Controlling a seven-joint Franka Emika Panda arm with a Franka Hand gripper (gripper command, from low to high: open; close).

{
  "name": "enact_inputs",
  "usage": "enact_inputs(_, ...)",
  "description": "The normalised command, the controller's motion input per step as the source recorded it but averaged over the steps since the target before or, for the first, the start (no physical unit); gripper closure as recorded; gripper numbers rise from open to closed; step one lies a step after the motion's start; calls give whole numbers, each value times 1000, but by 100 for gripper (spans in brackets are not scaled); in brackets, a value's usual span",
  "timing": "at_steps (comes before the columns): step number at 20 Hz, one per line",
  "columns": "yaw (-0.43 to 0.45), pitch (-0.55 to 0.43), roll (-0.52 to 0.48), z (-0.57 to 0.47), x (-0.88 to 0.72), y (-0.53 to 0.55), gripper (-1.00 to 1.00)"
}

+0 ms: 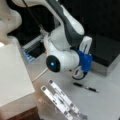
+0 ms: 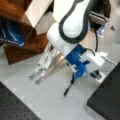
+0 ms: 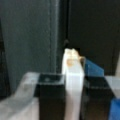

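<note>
In the wrist view my gripper is shut on a white upright bar with orange-brown marks on its top. The black fingers press against it from both sides. A blue piece shows just behind the right finger. In both front views the arm's blue hand mount hangs low over the grey table, and the fingertips themselves are hidden in one of them. A black pen lies on the table just below the hand.
A pair of perforated metal rails lies on the table beside the pen. A white box stands on a wooden shelf unit. A raised black platform borders the table.
</note>
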Motion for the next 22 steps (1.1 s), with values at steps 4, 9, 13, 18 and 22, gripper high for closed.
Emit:
enact_inputs(4,-30,20,112,-29,6,75,100)
enact_inputs(9,-36,28,117,155,32,174,100)
enact_inputs(13,-18,43,119,325,28,235,100)
enact_inputs(18,11,52,100,455,11,289,100)
enact_inputs(22,13,60,76,459,-4,348,100)
